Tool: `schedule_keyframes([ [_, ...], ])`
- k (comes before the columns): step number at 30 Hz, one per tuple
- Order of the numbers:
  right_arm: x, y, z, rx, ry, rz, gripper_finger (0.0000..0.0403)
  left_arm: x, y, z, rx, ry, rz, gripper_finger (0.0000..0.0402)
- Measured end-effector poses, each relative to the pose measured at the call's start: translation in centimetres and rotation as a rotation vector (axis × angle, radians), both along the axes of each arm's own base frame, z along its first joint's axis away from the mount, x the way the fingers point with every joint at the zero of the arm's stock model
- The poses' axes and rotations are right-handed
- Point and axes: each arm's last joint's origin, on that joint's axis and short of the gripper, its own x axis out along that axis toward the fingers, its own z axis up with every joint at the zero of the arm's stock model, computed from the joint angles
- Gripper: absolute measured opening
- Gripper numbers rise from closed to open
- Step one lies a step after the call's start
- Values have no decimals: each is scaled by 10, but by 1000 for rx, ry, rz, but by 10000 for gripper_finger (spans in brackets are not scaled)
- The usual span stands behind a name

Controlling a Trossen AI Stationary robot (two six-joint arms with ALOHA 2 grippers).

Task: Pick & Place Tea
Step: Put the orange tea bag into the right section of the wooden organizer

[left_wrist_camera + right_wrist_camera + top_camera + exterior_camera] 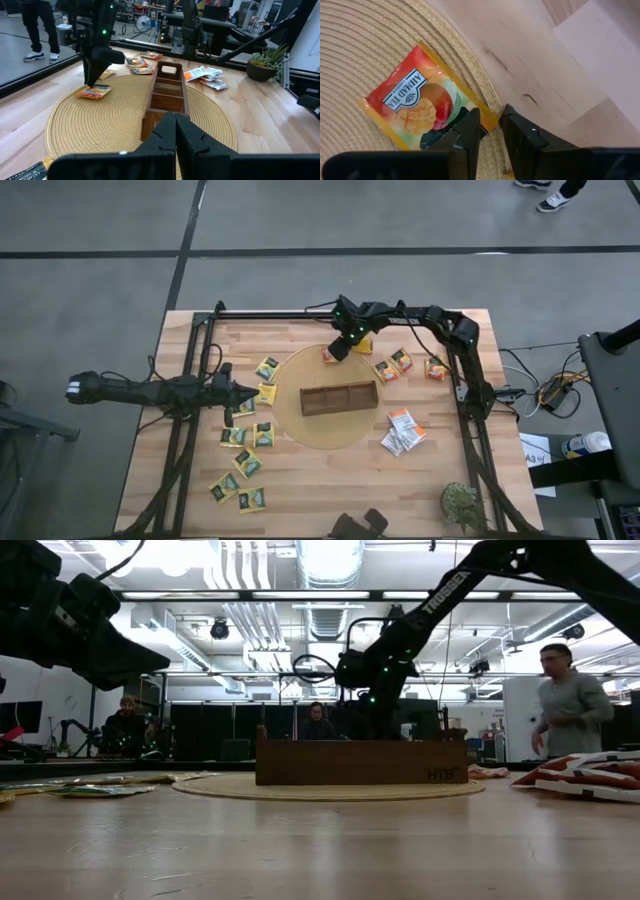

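Note:
An orange tea packet (pixel 422 112) lies flat on the far rim of the round woven mat (pixel 300 430); it also shows in the high view (pixel 328 356) and the left wrist view (pixel 93 92). My right gripper (pixel 490 127) stands over it, pointing down, its fingers closed to a narrow gap on one corner. The brown three-compartment tray (pixel 338 398) stands on the middle of the mat. My left gripper (pixel 252 391) is shut and empty, held level above the table left of the mat, pointing at the tray (pixel 167 90). My right gripper has the orange packet's corner (pixel 487 119), the one nearest the mat's rim, between its two fingers. The fingers come from above, pointing down. The packet lies flat on the mat, not lifted.
Several yellow-green packets (pixel 247 463) lie left of the mat. Orange packets (pixel 395 365) and white-and-orange ones (pixel 404 430) lie to its right. A yellow packet (pixel 363 345) lies beside my right gripper. A small plant (pixel 462 502) stands at the near right corner. People show beyond the table (pixel 570 700).

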Motion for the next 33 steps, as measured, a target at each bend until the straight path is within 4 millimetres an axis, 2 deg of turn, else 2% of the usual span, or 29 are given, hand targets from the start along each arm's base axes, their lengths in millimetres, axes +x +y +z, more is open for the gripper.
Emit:
schedule_keyframes([
  [13, 3, 1, -2, -12, 24, 12, 80, 0, 0, 0, 0, 2, -1, 0],
  [29, 8, -2, 6, -48, 13, 64, 13, 0, 0, 0, 0, 2, 0, 0],
  [33, 9, -2, 8, -57, 13, 84, 9, 0, 0, 0, 0, 2, 0, 0],
])
